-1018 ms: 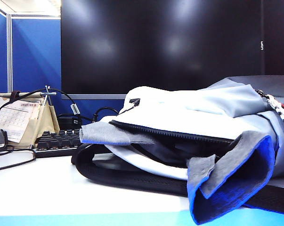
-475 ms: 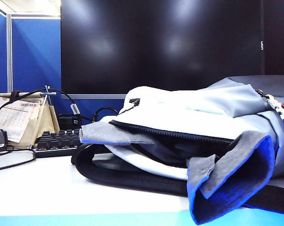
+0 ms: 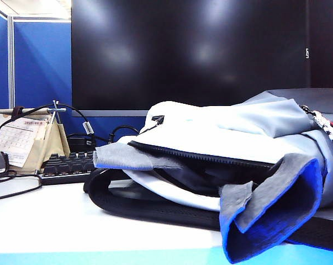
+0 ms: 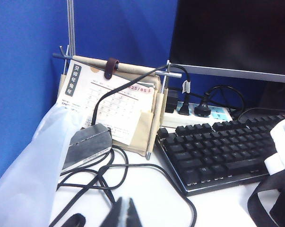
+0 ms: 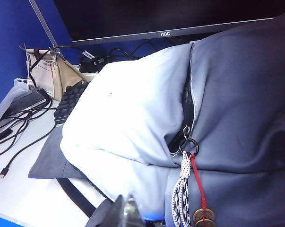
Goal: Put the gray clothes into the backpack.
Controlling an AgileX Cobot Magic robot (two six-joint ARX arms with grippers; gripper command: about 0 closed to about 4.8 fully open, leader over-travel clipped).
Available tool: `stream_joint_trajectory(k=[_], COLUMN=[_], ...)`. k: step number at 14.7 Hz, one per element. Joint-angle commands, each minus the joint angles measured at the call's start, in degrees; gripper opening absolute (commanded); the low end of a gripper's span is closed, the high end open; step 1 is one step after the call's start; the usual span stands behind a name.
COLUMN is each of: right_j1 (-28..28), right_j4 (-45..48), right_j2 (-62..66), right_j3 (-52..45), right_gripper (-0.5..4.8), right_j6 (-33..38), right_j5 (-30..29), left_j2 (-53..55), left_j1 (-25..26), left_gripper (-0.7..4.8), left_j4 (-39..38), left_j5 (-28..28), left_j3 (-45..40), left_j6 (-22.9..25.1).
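Note:
The backpack [image 3: 232, 132] lies on its side on the white table with its black zipper open. The gray clothes [image 3: 271, 207] sit partly inside it: a flap with blue lining hangs out of the opening at the right, and a ribbed gray end [image 3: 119, 157] sticks out at the left. Neither gripper shows in the exterior view. In the left wrist view my left gripper [image 4: 125, 213] is shut and empty over the bare table, away from the backpack's edge [image 4: 283, 142]. My right gripper [image 5: 125, 210] is shut above the backpack [image 5: 128, 118], close to the gray clothes [image 5: 50, 158].
A black keyboard [image 4: 218, 146], a calendar stand [image 4: 111, 101], a power strip [image 4: 199, 113] and loose black cables [image 4: 109, 172] crowd the table's left side. A large dark monitor [image 3: 188, 52] stands behind. A zipper cord with coins [image 5: 192, 194] hangs on the backpack. Blue partition walls are at the left.

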Motion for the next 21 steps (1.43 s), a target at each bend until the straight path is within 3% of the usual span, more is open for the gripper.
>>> stream_joint_trajectory(k=[1,5,7,9,11,16,21], right_j1=[0.02,-0.33,-1.42,-3.34,-6.82,-17.38,-18.53], right_j4=[0.98,4.74,18.93,35.04,43.52,45.35,44.7], right_j2=[-0.09,-0.09,-0.09,-0.09,-0.11,-0.13,-0.15], right_j3=[0.28,-0.44,-5.53,-13.0,-20.0,-27.96,-28.52], right_gripper=[-0.05,-0.05,-0.05,-0.05,-0.05,-0.05,-0.05], right_j6=[0.07,-0.37,-5.11,-5.11,-9.55,-11.69,-6.8], right_j5=[-0.15,2.03,7.78,7.85,7.89,7.93,11.96], left_j2=[-0.13,-0.13,-0.13,-0.13,-0.13,-0.13,-0.13], left_j1=[0.02,0.04,0.04,0.02,0.02,0.02,0.02], left_gripper=[-0.03,-0.03,-0.03,-0.03,-0.03,-0.03,-0.03], left_j4=[0.74,0.74,0.72,0.72,0.74,0.74,0.74], left_j5=[0.22,0.22,0.2,0.2,0.22,0.2,0.2], left_j3=[0.02,0.02,0.02,0.02,0.02,0.02,0.02], left_j6=[0.22,0.22,0.22,0.22,0.22,0.22,0.22])
